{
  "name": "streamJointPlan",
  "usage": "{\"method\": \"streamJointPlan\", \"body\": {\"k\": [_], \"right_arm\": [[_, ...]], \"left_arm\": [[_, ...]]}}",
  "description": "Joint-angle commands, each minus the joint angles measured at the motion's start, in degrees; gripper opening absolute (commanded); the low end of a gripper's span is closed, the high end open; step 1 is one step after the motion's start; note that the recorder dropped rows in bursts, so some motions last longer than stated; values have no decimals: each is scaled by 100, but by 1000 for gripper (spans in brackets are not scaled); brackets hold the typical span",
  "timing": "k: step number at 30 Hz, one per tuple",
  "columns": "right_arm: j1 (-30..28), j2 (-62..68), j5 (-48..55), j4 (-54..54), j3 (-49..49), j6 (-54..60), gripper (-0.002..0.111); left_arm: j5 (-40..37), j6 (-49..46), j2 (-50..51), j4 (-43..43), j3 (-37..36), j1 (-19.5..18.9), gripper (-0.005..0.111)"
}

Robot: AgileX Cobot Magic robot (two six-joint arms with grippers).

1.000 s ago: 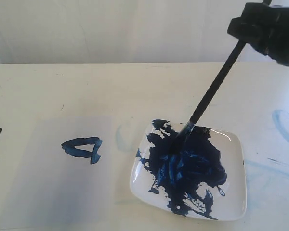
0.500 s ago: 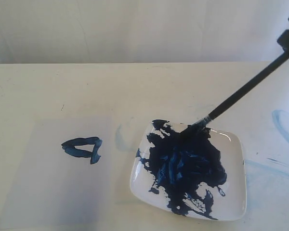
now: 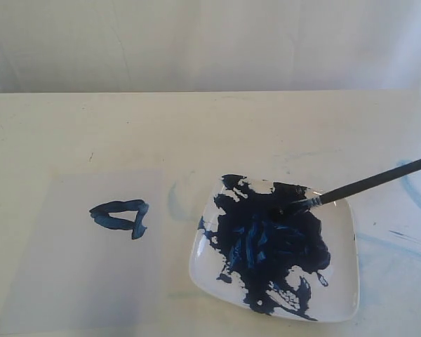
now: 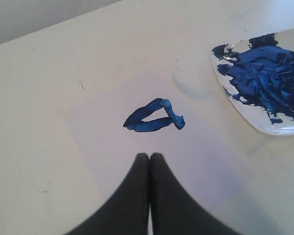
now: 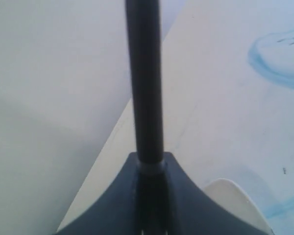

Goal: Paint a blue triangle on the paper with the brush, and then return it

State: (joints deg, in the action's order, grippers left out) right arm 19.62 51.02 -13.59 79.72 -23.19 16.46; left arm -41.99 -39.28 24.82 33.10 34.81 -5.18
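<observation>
The blue triangle (image 3: 119, 217) (image 4: 154, 116) is painted on the paper (image 3: 77, 281) (image 4: 186, 161), left of the plate. The brush (image 3: 365, 184) lies at a low slant, its bristles resting in the dark-blue paint (image 3: 270, 242) near the far edge of the white plate (image 3: 340, 281) and its handle running off the exterior view's right edge. My right gripper (image 5: 150, 159) is shut on the brush handle (image 5: 144, 88) and is outside the exterior view. My left gripper (image 4: 149, 155) hovers shut and empty high up, outside the exterior view.
Faint light-blue smears (image 3: 414, 182) mark the table right of the plate (image 5: 269, 63) and between the paper and the plate (image 3: 177, 203). A pale wall backs the table's far edge. The plate (image 4: 264, 128) also shows in the left wrist view.
The brush has tipped from steep to nearly flat, its bristles sliding toward the plate's far right. My right gripper has moved right, out of the exterior view.
</observation>
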Motion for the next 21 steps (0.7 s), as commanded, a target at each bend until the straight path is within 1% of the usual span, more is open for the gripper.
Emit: {"method": "streamJointPlan", "body": {"k": [1, 5, 11, 14, 19, 20, 21], "right_arm": [[-27, 241, -375, 159, 126, -482, 0], [-27, 585, -482, 159, 126, -909, 0], [-27, 1262, -517, 159, 126, -1144, 0], [-27, 1547, -445, 74, 126, -1646, 0], [-27, 1929, -568, -799, 90, -2764, 0], [-27, 2102, -702, -1385, 67, -3367, 0], [-27, 2205, -750, -1670, 43, -3689, 0]], "left_arm": [[-96, 5, -43, 136, -33, -6, 0], [-96, 5, -43, 136, -33, -6, 0], [-96, 5, -43, 136, -33, -6, 0], [-96, 5, -43, 136, -33, -6, 0], [-96, 5, -43, 123, -33, -6, 0], [-96, 5, -43, 123, -33, -6, 0], [-85, 5, -43, 122, -33, -6, 0]]}}
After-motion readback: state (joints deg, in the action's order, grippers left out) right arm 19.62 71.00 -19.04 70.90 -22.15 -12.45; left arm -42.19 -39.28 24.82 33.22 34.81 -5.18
